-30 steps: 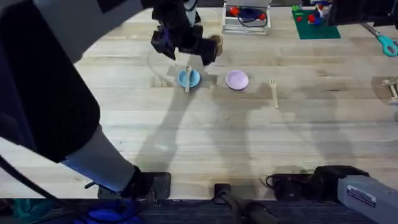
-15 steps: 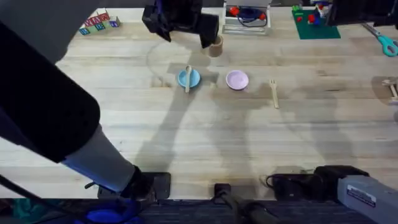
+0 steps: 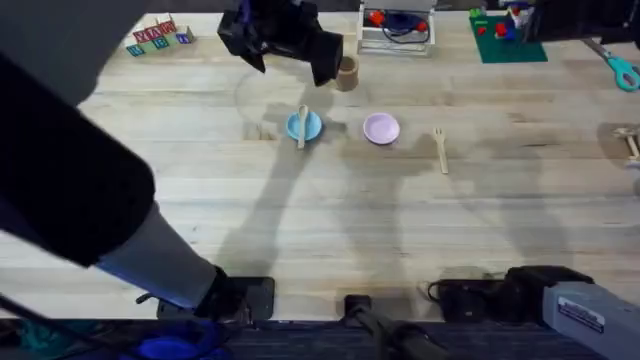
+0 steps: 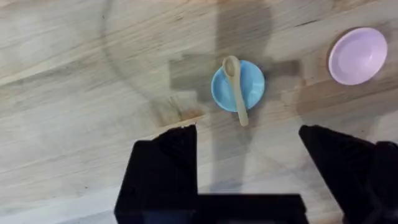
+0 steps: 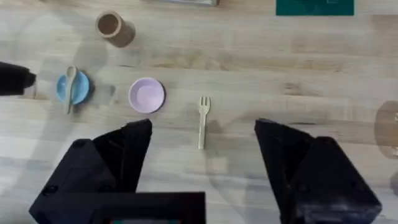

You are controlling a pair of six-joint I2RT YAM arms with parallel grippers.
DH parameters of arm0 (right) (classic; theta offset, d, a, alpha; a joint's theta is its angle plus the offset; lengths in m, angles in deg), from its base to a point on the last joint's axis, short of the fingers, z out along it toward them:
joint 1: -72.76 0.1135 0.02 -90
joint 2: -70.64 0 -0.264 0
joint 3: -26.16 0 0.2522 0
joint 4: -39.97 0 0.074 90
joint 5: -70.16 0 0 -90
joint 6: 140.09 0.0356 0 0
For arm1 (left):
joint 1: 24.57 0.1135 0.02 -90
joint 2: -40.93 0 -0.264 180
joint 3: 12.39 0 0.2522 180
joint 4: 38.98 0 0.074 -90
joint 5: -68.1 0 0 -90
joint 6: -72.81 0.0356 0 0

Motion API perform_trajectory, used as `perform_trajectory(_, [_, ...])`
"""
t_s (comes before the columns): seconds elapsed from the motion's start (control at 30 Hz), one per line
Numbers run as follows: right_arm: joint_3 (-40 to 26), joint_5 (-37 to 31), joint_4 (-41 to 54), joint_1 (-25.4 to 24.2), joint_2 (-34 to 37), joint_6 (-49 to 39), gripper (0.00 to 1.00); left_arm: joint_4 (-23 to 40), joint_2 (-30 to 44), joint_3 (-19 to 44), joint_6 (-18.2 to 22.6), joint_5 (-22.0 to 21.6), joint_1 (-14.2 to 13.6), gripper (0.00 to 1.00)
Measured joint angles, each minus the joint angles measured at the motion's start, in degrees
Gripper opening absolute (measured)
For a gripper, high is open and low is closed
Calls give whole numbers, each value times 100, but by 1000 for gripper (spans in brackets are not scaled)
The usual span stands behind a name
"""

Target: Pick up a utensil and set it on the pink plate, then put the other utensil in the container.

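The small pale wooden spoon (image 4: 235, 88) lies across the light-blue round plate (image 3: 304, 125), its handle pointing toward the near side of the wooden worktop (image 3: 330, 220). Just right of it sits the bare pale-pink round plate (image 3: 381, 128). Farther right, the pale wooden fork (image 3: 440, 148) rests on the worktop. The tan-brown cylinder cup (image 3: 347, 73) stands upright beyond both plates. The left claw (image 4: 249, 155) hangs spread and empty above the far side; the right claw (image 5: 202, 162) is spread too, holding nothing.

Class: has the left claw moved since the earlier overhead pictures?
Yes. The left claw has pulled away from the blue plate toward the table's far edge.
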Motion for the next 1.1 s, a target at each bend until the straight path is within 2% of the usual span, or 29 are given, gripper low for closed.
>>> perform_trajectory(0.13, [0,0,112,0,0,1,995,-83,-401,-123,141,0,0,993])
perform_trajectory(0.27, [0,0,110,0,0,1,996,-347,-1131,-521,242,0,2,993])
perform_trajectory(0.37, [0,0,110,0,0,-1,996,-704,-1773,-1032,346,9,0,993])
perform_trajectory(0.67, [0,0,108,0,0,1,996,-2466,-3474,-3012,584,252,12,993])
perform_trajectory(0.8, [0,0,108,0,0,1,996,-3298,-3889,-3973,738,629,124,994])
perform_trajectory(0.93, [0,0,108,0,0,0,996,-4284,-3947,-4848,1217,1443,280,993])
perform_trajectory(1.1, [0,-2,110,0,0,1,996,-4865,-3873,-5321,1808,2222,319,993])
